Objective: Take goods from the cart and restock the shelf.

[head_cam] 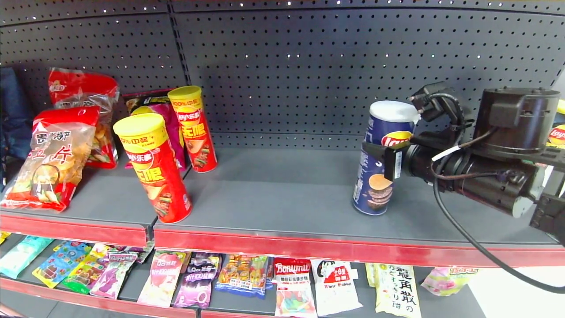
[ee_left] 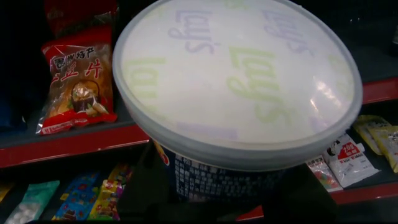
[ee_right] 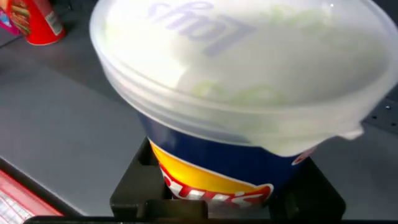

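Note:
A blue chip can with a white lid stands on the grey shelf, right of the middle, leaning slightly. My right gripper comes in from the right and is shut on the can's upper half. In the right wrist view the can's lid is very close, with the black fingers on either side of the blue wall. In the left wrist view a second blue can with a pale lid sits in my left gripper, held out in front of the shelves.
Two red chip cans stand at the shelf's left, with red snack bags and a purple bag beside them. Bare shelf lies between them and the blue can. A red lip edges the shelf; small packets lie below.

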### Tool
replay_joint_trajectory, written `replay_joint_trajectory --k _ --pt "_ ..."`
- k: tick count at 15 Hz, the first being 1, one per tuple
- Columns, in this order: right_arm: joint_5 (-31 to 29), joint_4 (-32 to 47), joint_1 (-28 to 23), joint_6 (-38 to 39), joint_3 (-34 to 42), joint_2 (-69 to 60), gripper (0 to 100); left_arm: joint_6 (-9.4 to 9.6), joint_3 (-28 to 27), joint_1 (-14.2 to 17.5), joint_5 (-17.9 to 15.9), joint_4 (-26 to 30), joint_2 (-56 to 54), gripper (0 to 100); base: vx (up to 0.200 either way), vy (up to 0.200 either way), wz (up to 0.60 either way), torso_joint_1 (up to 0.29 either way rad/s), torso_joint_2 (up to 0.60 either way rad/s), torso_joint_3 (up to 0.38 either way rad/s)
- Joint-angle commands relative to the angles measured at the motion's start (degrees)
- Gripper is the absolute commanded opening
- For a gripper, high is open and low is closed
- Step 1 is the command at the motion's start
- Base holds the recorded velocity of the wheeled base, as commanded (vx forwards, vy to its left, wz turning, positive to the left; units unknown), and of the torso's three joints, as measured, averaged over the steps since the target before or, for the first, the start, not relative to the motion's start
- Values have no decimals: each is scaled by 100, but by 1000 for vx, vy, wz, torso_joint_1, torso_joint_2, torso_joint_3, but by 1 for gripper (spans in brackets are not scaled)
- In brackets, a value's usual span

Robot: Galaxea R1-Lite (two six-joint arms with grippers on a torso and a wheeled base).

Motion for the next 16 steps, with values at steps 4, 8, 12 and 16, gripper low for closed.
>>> replay_joint_trajectory --k 4,8,12,16 --pt "-538 -5 619 161 208 -86 0 1 -17 7 9 -4 -1 0 0 0 0 0 0 0" --pt "-810 -5 786 161 217 -24 0 1 -17 7 9 -4 -10 0 0 0 0 0 0 0" --pt "-1118 -22 1059 222 111 178 0 1 -17 -1 9 -4 -1 0 0 0 0 0 0 0" --pt "-1126 -14 1085 433 50 231 0 1 1 7 9 -4 -10 0 0 0 0 0 0 0"
